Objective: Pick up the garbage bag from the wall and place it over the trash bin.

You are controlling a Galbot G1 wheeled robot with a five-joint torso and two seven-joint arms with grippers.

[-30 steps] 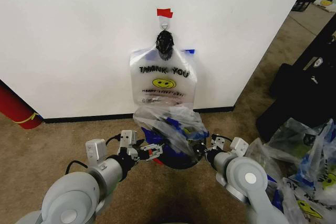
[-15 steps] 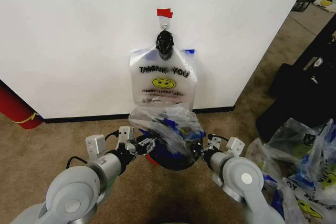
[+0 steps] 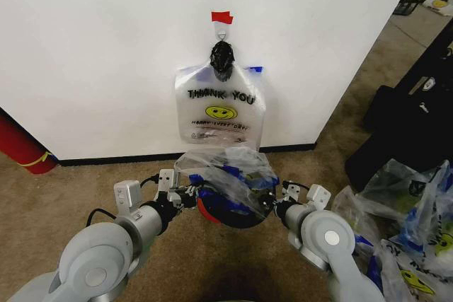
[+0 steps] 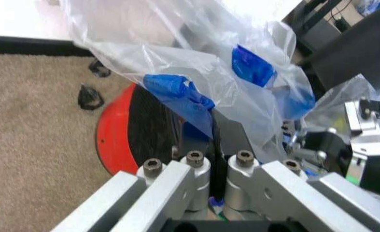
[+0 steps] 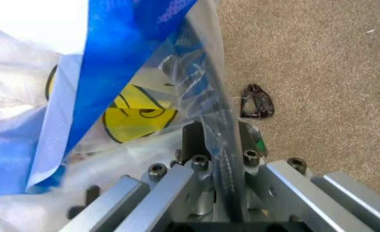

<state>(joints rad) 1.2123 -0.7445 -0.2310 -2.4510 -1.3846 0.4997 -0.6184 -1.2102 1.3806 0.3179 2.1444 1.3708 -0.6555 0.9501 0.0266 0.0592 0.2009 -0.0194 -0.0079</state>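
The garbage bag (image 3: 226,173), crinkled clear plastic with blue patches, is stretched between my two grippers just above the trash bin (image 3: 237,218), a small black bin with a red base. My left gripper (image 3: 192,194) is shut on the bag's left edge. My right gripper (image 3: 272,199) is shut on its right edge. In the left wrist view the fingers (image 4: 217,159) pinch the garbage bag (image 4: 196,72) over the trash bin (image 4: 116,140). The right wrist view has the gripper (image 5: 218,140) clamped on the garbage bag (image 5: 112,96), its yellow smiley showing. The white wall (image 3: 106,47) rises behind.
A flat "THANK YOU" bag (image 3: 219,107) hangs from the hook under red tape (image 3: 221,17). A big red cylinder (image 3: 21,146) leans at the left. Heaped clear bags (image 3: 410,224) and black gear (image 3: 403,125) crowd the right. Small black scraps (image 5: 257,101) lie on the carpet.
Both grippers have shifted slightly, the left one drawing leftward. The bag has spread wider and sunk a little lower over the bin.
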